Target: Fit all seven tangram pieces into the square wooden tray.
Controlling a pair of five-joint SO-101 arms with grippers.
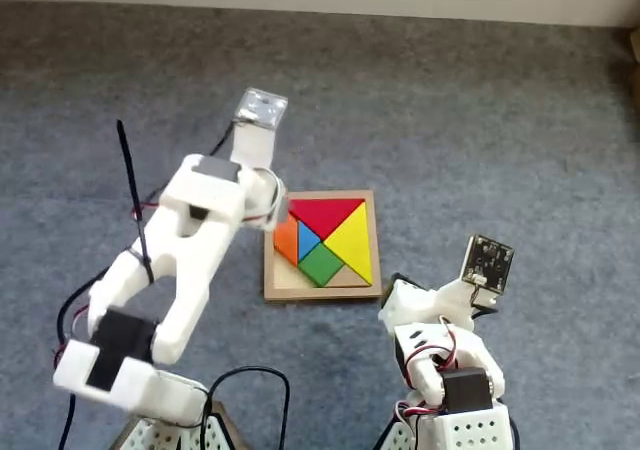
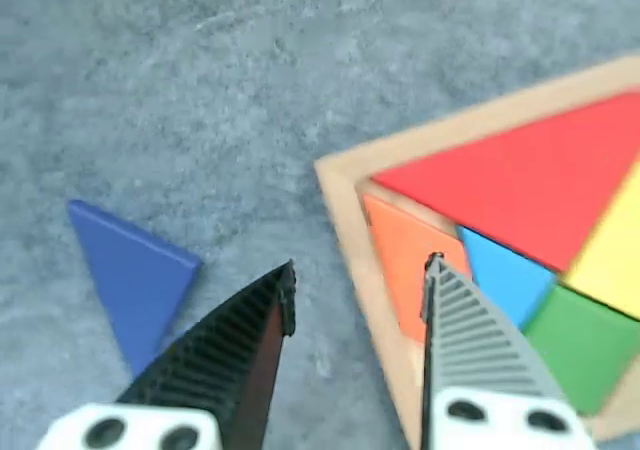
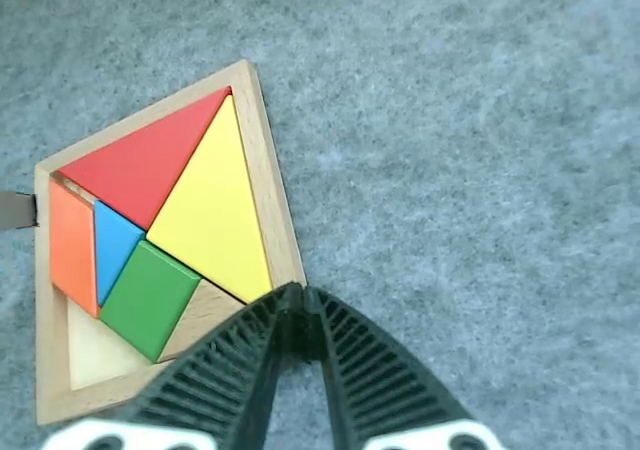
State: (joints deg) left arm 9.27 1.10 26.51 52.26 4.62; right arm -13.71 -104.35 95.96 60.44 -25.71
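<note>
Lying just beside spread left hand [image 2: 360, 267]: dark blue triangle [image 2: 130, 270], outside tray [image 2: 450, 137].

Six coloured tangram pieces [image 2: 520, 170], one tray [image 1: 320, 293], two arms [image 1: 190, 260].

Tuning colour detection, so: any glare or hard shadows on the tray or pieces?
High view: even light on the tray, no glare. Left wrist view: blue triangle evenly lit, no hard shadow. Right wrist view: yellow piece shows no hotspot.
</note>
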